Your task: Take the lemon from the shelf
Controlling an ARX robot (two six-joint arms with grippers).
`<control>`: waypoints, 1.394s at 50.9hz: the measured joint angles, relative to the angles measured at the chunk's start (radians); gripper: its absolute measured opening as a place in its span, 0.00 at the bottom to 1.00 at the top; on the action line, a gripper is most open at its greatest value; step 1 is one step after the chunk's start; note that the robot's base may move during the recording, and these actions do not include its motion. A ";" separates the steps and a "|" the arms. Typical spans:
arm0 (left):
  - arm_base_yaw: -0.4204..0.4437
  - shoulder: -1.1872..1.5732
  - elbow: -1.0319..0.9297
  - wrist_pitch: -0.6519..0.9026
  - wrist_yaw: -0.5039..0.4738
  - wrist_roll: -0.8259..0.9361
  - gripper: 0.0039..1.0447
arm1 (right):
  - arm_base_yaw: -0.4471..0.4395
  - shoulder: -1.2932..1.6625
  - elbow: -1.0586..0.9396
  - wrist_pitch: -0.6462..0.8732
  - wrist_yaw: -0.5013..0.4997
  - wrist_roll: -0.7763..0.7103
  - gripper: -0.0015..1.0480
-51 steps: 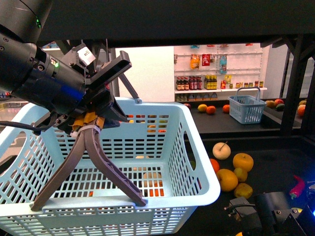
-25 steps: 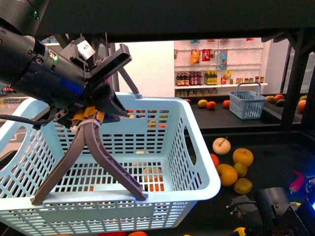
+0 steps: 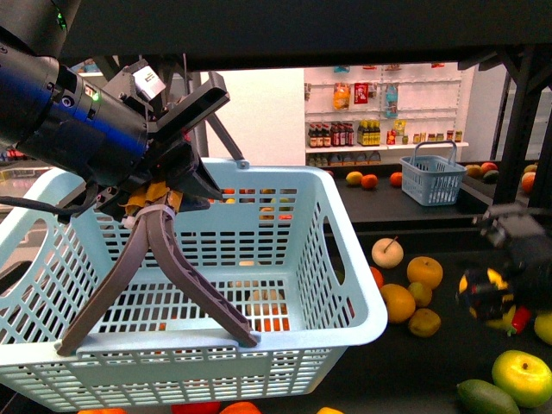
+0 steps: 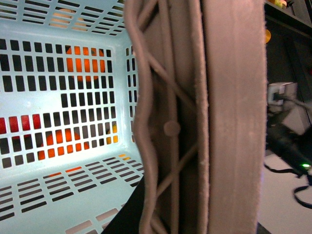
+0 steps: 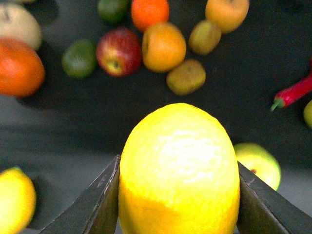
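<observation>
So the right fingers (image 5: 97, 204) are pinching the lemon (image 5: 179, 170) across its narrow waist, one finger on each flank. That means its long axis is running along the fingers and poking out past the tips. The lemon is filling the whole gap, no daylight on either side.

Beyond it, the dark deck of the shelf (image 5: 63, 131) is looking well apart from the fruit. A red apple (image 5: 118, 51) and a chili (image 5: 297, 92) are lying loose down there, so I'm guessing the lemon is hanging clear of the deck, not resting on it.

In the front view that arm is blurring badly at mid-right, but the yellow is showing. From there the pale blue basket (image 3: 362, 297) is sitting at about 9 o'clock, with a green apple (image 3: 522, 377) at roughly 5 o'clock.

The left fingers (image 3: 203, 285) are gripping the top of the basket's brown handle, an upside-down V with its ends down at the basket's near rim. I can't tell how much they're actually carrying.

The right arm is the one that matters here. Whatever's coming next is turning on that 9 o'clock gap between the lemon and the basket.
</observation>
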 joint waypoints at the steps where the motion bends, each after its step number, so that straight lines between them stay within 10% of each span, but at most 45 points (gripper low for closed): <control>1: 0.000 0.000 0.000 0.000 0.000 0.000 0.15 | 0.000 -0.034 -0.006 -0.009 -0.010 0.007 0.52; 29: 0.000 0.000 0.000 0.000 0.000 0.000 0.15 | 0.222 -0.456 -0.036 -0.198 -0.117 0.181 0.52; 71: 0.000 0.000 0.000 0.000 -0.001 0.000 0.15 | 0.426 -0.264 -0.037 -0.113 0.030 0.225 0.53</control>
